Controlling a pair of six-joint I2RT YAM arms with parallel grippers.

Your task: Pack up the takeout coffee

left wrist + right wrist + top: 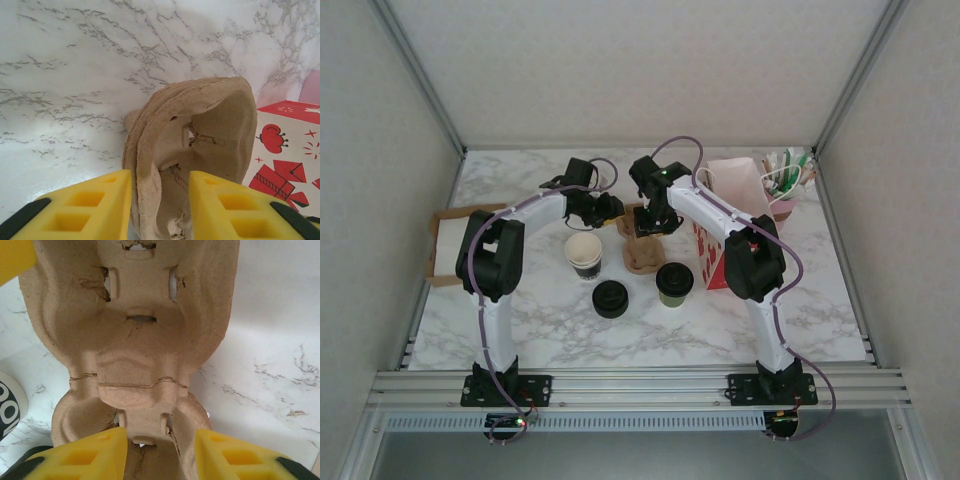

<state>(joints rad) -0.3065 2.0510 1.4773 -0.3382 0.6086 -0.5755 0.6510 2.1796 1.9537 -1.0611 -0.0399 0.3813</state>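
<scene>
1. The marbled surface (540,330) carries every item.
2. A flat cardboard sheet (445,245) lies well apart from the left fingers (117,192), on their outer side.
3. A red-and-white printed box (706,262) stands just beside the right fingers (112,450), on their outer side. A pink bag (735,180) sits beyond it.
4. A brown pulp cup carrier (642,255) lies between the two sets of fingers.
   - Right fingers: partly apart. One finger sits on each side of the carrier's central ridge, and both inner faces press against the pulp. The carrier is gripped here.
   - Left fingers: partly apart. They straddle the carrier's upturned rim at its far end. One finger is at the outer wall and the other is inside the hollow. Whether they clamp the rim cannot be told.
5. The takeout coffee (674,283) stands upright with its black lid on. It is on the base side of the right fingers and apart from them, near the carrier's near end and just beside the box.
6. A lidless cup (585,253) stands on the base side of the left fingers.
7. A loose black lid (610,298) lies nearer the bases, between the cup and the coffee.
</scene>
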